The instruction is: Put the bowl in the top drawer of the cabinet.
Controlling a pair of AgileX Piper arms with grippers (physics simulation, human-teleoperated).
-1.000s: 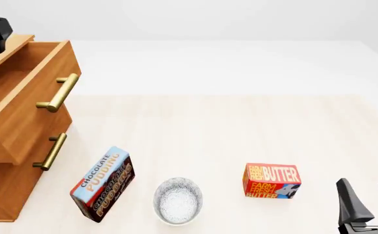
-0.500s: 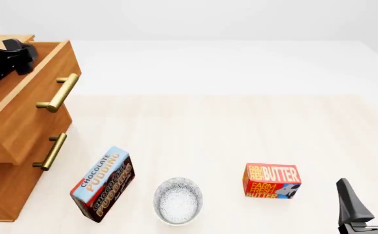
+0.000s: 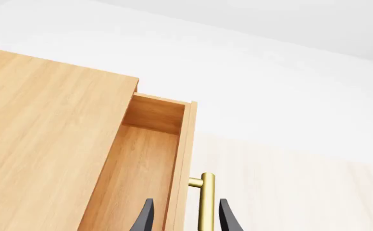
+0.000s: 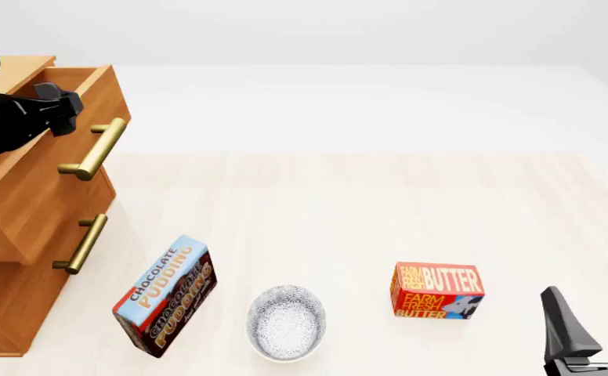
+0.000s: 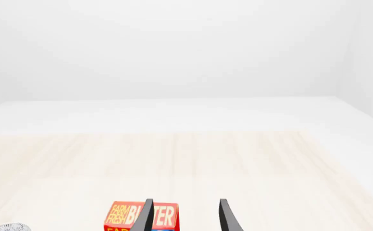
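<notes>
Presently catalogued, front view: cabinet (image 4: 12,290), light-brown wood, at the left edge of the frame; top drawer (image 4: 48,160) pulled out toward the table, its brass bar handle (image 4: 95,149) facing right; lower drawer (image 4: 32,274) shut, with a matching handle (image 4: 81,244); left gripper (image 4: 59,106), black, at the upper left of the frame above the open drawer, just beside the upper handle; in the left wrist view its fingers (image 3: 142,219) stand apart, one on each side of the drawer front and handle, not closed on either; bowl (image 4: 286,322), white with grey-blue speckles, upright on the pale wooden table (image 4: 335,211) at lower centre of the frame, well apart from the cabinet and untouched; chocolate pudding box (image 4: 165,295), blue and brown, tilted, just left of the bowl; butter box (image 4: 437,291), red and yellow, to the right of the bowl, lower right of centre; right gripper (image 4: 594,313) at the lower right corner of the frame, fingers spread, holding nothing, near the butter box but not touching it; right wrist view shows the butter box and a sliver of the bowl at its lower edge.
</notes>
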